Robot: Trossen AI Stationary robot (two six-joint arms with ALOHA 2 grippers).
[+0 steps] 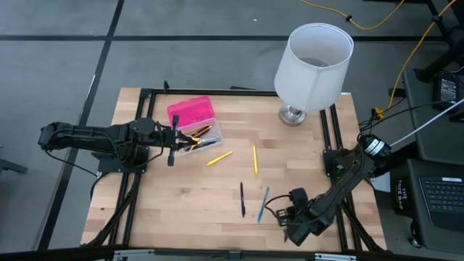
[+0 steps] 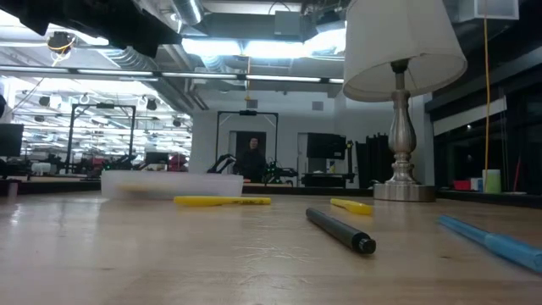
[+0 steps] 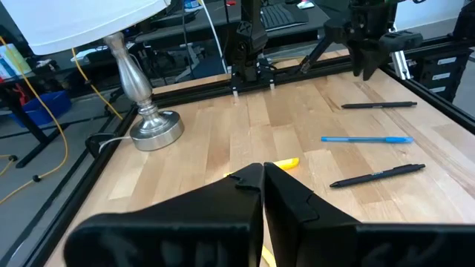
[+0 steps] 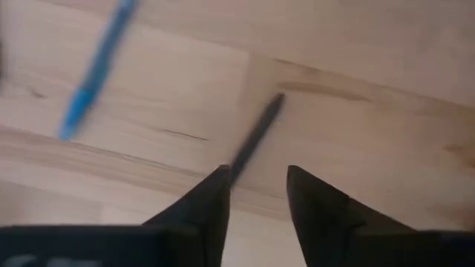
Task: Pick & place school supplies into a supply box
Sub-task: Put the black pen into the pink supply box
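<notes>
The right gripper (image 4: 256,194) hangs low over the table (image 1: 181,210) near its front edge, toward the front right corner, its two dark fingers (image 4: 204,204) spread with bare wood showing between them. A black pen (image 4: 256,137) lies just ahead of the fingertips, running from the gap's edge away across the boards; whether a finger touches it cannot be told. Just beside it lies a blue pen (image 1: 263,204), its long axis roughly front to back with a slight lean, and next to that a second black pen (image 1: 242,199) pointing nearly straight front to back. Farther toward the middle, a yellow pencil (image 1: 254,159) also lies front to back, while another yellow pencil (image 1: 219,158) lies on a slant toward the supply box (image 1: 194,120). The box sits open near the back left corner, pink lid toward the back edge, clear base holding several pens laid along its length. The left gripper (image 1: 172,141) hovers at the box's front left side, fingers (image 3: 245,196) pressed together and holding nothing. A white lamp (image 1: 310,69) stands at the back right corner, close to the dark frame rail (image 1: 335,138) that borders the table. The front left of the table lies open wood.
</notes>
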